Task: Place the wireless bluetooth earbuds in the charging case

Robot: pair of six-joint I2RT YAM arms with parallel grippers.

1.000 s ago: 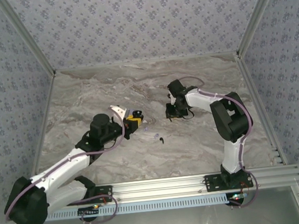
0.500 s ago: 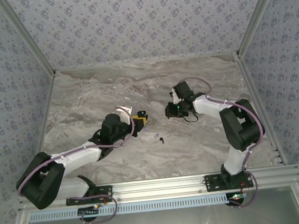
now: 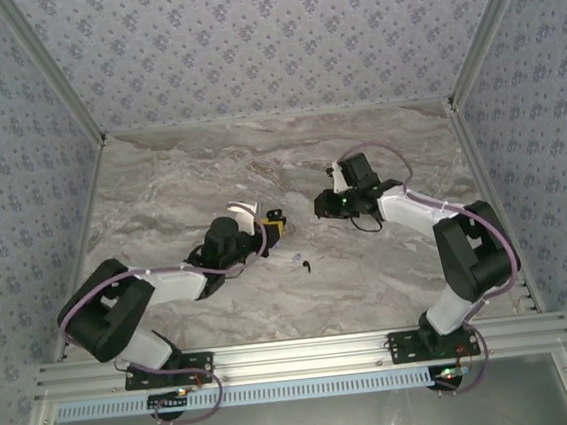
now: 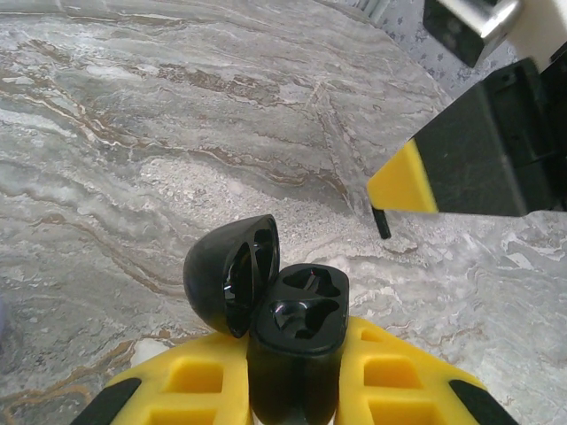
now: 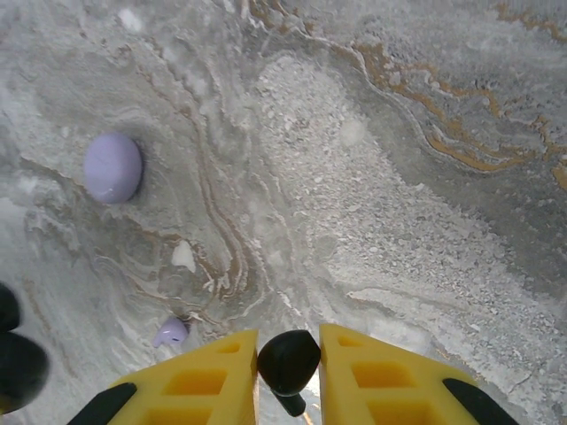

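Note:
My left gripper [image 4: 295, 359] [image 3: 274, 226] is shut on the black charging case [image 4: 295, 332]. The case stands upright with its lid [image 4: 230, 273] swung open to the left and two empty wells showing. Between its yellow fingers my right gripper [image 5: 289, 359] [image 3: 323, 207] is shut on a black earbud [image 5: 288, 359], stem pointing down. In the left wrist view a yellow fingertip [image 4: 403, 184] of the right gripper hangs at the upper right, beyond the case and apart from it. Another black earbud [image 3: 307, 265] lies on the table. A pale purple earbud [image 5: 170, 332] lies close by.
A closed pale purple round case [image 5: 112, 166] rests on the marble table [image 3: 180, 182] further off in the right wrist view. A small white speck [image 5: 183, 257] lies between it and the purple earbud. Patterned walls and metal rails [image 3: 482, 183] bound the table.
My left arm has stretched out to the right, carrying the open case closer to the right gripper. The right arm's elbow has swung right while its gripper stayed near the same spot.

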